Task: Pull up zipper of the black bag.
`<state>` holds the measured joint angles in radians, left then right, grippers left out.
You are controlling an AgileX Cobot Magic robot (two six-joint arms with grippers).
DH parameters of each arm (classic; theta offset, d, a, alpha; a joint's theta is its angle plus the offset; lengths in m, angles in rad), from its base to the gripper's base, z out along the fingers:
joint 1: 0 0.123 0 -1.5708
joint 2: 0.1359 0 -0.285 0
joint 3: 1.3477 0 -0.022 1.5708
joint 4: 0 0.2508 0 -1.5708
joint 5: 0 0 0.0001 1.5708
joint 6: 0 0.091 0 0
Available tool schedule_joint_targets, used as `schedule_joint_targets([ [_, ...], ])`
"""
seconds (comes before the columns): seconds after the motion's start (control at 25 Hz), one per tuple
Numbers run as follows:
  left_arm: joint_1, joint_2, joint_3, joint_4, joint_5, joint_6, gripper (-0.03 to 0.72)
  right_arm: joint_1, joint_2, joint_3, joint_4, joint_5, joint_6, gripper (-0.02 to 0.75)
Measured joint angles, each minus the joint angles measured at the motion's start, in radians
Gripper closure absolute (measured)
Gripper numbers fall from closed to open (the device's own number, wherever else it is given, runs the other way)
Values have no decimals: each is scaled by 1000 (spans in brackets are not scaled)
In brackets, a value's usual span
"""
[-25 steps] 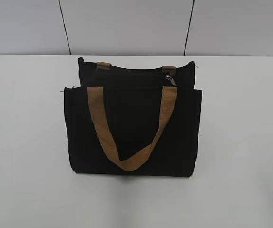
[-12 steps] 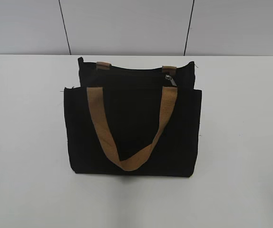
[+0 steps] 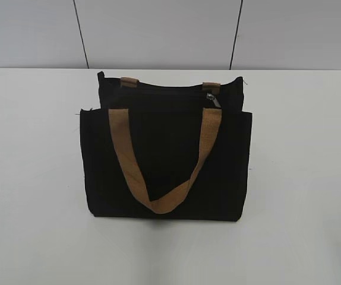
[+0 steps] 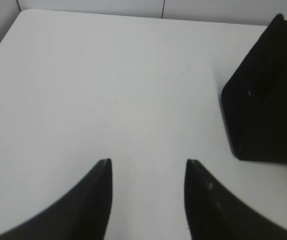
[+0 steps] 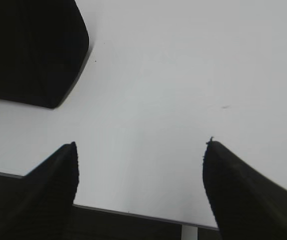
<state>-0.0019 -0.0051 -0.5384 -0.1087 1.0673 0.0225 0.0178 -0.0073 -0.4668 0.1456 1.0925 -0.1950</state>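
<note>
Fingers of my left gripper [image 4: 147, 172] stand apart with bare table between the tips, holding nothing; those of my right gripper [image 5: 139, 150] are spread wider still, likewise holding nothing. Neither gripper appears in the exterior view.

Item inspected: the black bag [image 3: 164, 160] lies at the centre of the exterior frame on the white table [image 3: 301, 178]. It is a rectangular black fabric tote with a front pocket panel. One tan strap [image 3: 164, 202] droops in a V across the front panel; the ends of a second strap [image 3: 129, 82] show as two short tan tabs at the bag's far edge. The zipper [image 3: 158, 90] runs as a thin dark line across the upper part of the bag, and its small silver-grey pull tab [image 3: 213, 100] sits toward the upper right, just beside the right end of the front strap.

In the left wrist view a corner of the bag occupies the right edge of the frame; in the right wrist view a corner fills the upper left. Both grippers are clear of it.

Surface: matt white, unmarked apart from faint specks. Background: pale grey wall panels [image 3: 158, 29] divided by dark vertical seams
</note>
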Motion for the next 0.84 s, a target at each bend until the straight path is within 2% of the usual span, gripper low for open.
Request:
schedule_joint_targets([
  [0.24, 0, 0, 0, -1, 0, 0, 342, 0, 0, 0, -60, 0, 79, 150],
  [0.84, 0, 0, 0, -1, 0, 0, 414, 0, 0, 0, -67, 0, 89, 150],
])
